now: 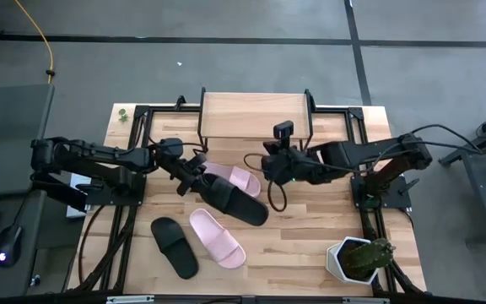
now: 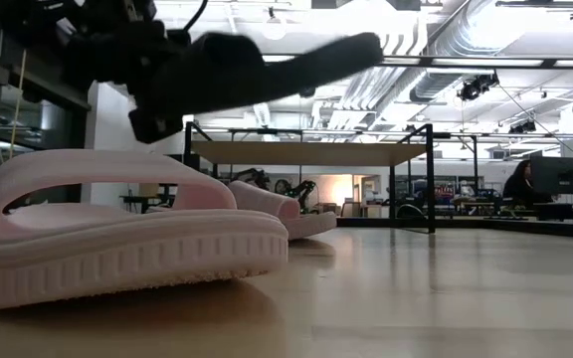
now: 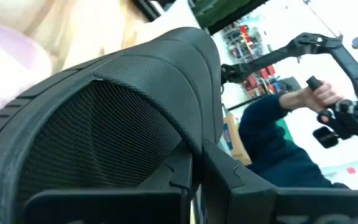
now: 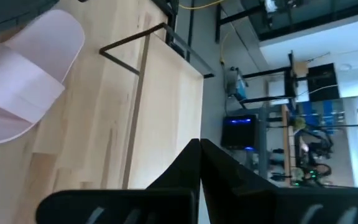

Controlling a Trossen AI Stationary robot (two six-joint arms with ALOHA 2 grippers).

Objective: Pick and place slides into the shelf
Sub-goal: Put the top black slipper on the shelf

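Observation:
My left gripper (image 1: 189, 176) is shut on a black slide (image 1: 233, 201) and holds it in the air over the table's middle; the low view shows that slide (image 2: 267, 65) well above the tabletop. A pink slide (image 1: 236, 178) lies flat in front of the shelf (image 1: 256, 118), partly under the held one. A second black slide (image 1: 174, 246) and a second pink slide (image 1: 216, 237) lie on their soles near the near edge. My right gripper (image 1: 268, 165) is shut and hovers beside the far pink slide (image 4: 23, 81), touching nothing. My left gripper pinches the black slide at its end nearest the left arm (image 3: 166, 155), with the fingers (image 3: 229, 180) coming level from the table's left, along its length. The slide is lifted clear, roughly level, its free end (image 2: 356, 48) pointing away from the gripper and slightly raised.
A potted plant in a white pot (image 1: 359, 258) stands at the near right corner. The shelf's black legs (image 4: 135, 43) stand on the tabletop near my right gripper. A person's sleeve and hand (image 3: 291, 118) show beyond the table. Bare wood (image 1: 310, 228) lies between slides and plant.

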